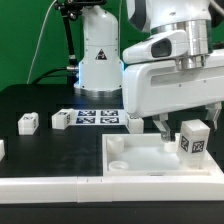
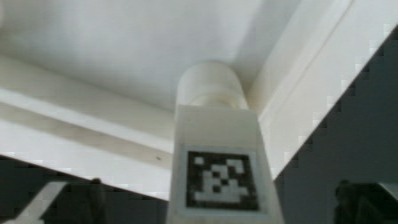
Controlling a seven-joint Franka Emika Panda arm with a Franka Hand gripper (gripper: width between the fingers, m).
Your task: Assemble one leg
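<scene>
A: Quick pass. The gripper hangs low over the white panel, on the exterior view's right, with its fingers spread wide and a leg between them.

B: And the leg?

A: One leg stands upright on the panel's far right corner area, between the gripper's fingers, marker face toward the camera. In the wrist view the same leg fills the middle of the frame, marker square on its lower face, rounded end against the white panel.

B: Is it touching the gripper?

A: Cannot tell from the exterior view (the right finger is close beside it, but the gap is too small to judge).

B: Other parts?

A: Two more small white blocks on the black counter: one at the exterior view's left, another a bit right of it. The marker board lies flat just right of those, in front of the arm's white base. A fourth block sits beside the board, near the panel's far edge.

B: Panel details?

A: A round hole shows near its left corner.
</scene>
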